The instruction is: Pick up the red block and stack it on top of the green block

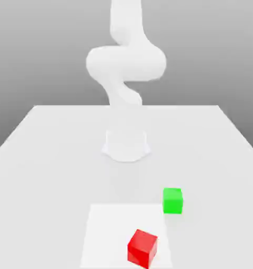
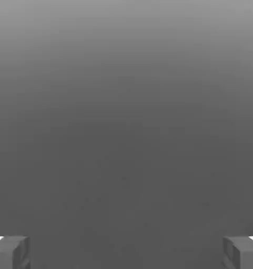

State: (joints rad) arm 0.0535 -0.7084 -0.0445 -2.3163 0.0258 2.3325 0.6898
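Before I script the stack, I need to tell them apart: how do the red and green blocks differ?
The red block sits turned at an angle; the green block sits squarer to the exterior view. Red lies nearer that camera on the paler square patch; green sits just off its far corner. Both are plain cubes of similar size.

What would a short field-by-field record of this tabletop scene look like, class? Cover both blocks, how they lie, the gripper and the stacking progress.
red block: on the table, turned at an angle
green block: on the table, apart from the red block
gripper: open, nothing between its fingers
stacking: not yet begun
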